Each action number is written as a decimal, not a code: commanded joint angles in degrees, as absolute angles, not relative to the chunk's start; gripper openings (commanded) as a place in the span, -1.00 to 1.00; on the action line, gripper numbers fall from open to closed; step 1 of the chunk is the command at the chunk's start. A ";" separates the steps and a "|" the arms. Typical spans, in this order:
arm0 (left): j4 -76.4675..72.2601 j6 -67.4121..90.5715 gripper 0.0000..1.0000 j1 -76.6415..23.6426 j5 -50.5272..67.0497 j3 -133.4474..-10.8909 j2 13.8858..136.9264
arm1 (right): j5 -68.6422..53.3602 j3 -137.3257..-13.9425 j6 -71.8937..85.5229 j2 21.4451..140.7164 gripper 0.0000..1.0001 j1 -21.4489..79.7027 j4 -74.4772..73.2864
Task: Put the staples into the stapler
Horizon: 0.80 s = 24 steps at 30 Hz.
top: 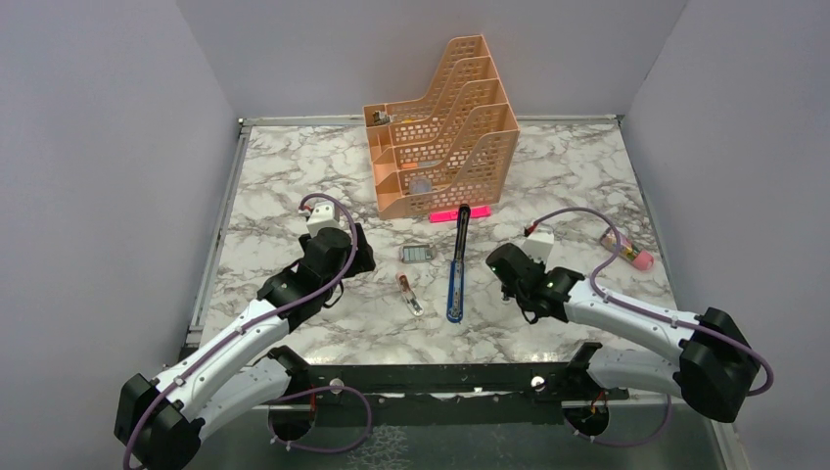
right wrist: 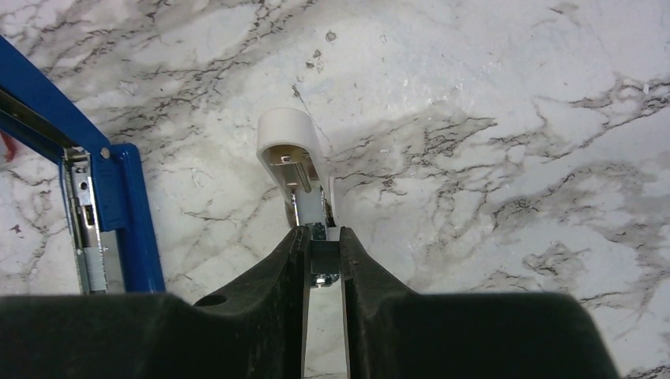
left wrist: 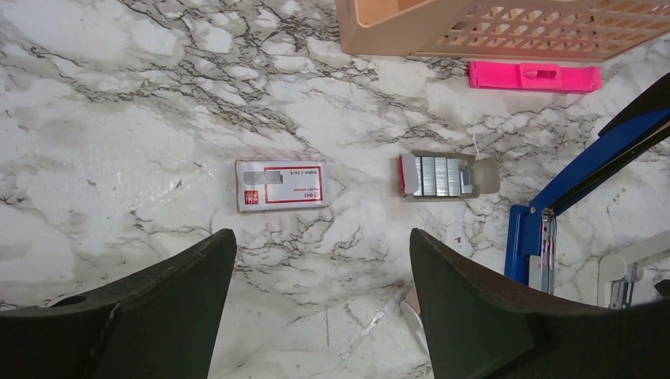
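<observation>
**Staples within reach.** The left gripper [left wrist: 320,251] hangs over the marble table [top: 294,176] with its fingers spread wide and nothing between them. The staples [left wrist: 439,175], silvery strips in a small open tray, lie ahead of it and off to its right. They sit just beyond the tip of its right-hand finger, not in line with the gap. The tray's long axis runs crosswise, roughly parallel to the line from one finger to the other. The white box with the red label [left wrist: 282,185] lies ahead of the gap, toward the left finger. It is apart from the tray and turned the same way.

Farther to this gripper's right is the stapler [top: 456,274], opened out. Its long axis points away from the arms, at about a right angle to the tray, and a bare metal channel shows at its near end. On the stapler's far side, the right gripper [right wrist: 322,246] is pinched almost shut on the thin tail of a small white stapler, opened [right wrist: 291,146]. The rounded head of that small stapler points ahead of the fingers, and the larger stapler's channel lies to this gripper's left.

On this evidence the left arm is both the nearer and the free one for the staples. The coming move probably calls for a shift forward and to the right, to bring the tray into the gap. A turn of the wrist may also be needed, so that the fingers close across the tray's short width instead of along its length. The load would then travel rightward and turn to match the channel.
</observation>
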<state>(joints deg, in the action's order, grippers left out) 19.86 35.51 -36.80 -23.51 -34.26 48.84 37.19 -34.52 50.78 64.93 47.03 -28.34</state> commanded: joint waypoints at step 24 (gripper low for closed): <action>20.39 34.89 0.63 -36.47 -22.94 -35.45 49.48 | 30.98 -30.22 48.25 66.86 -0.53 44.46 -20.82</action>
